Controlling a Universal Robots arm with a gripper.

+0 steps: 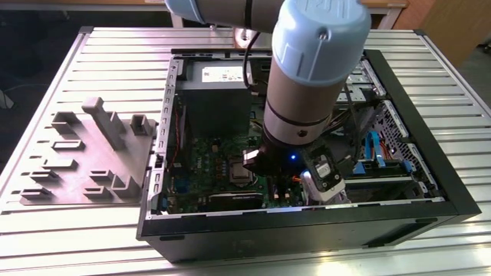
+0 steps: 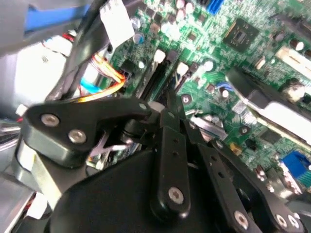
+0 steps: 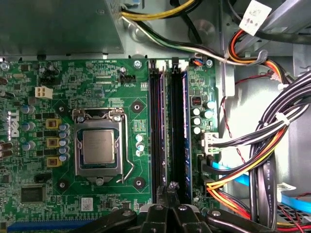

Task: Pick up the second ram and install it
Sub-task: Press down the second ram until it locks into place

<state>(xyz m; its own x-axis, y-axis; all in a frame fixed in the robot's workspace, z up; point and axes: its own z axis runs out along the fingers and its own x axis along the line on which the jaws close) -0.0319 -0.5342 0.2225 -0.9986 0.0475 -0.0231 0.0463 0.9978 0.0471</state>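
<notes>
2 dark memory sticks stand edge-up, side by side, in the long sockets of 1 green board (image 3: 68,77) in the first wrist view; the blue-edged stick is the second ram (image 3: 186,136), seated in its socket beside 1 cable bundle (image 3: 252,160). 1 gripper (image 3: 170,186) hangs over the near end of these sockets, jaws closed tip to tip with nothing visible between them. 1 processor (image 3: 98,148) lies well apart. The exterior view shows 1 arm (image 1: 307,75) reaching into 1 open case (image 1: 452,198), with 1 grey fixture plate (image 1: 84,155) to the exterior view's left
</notes>
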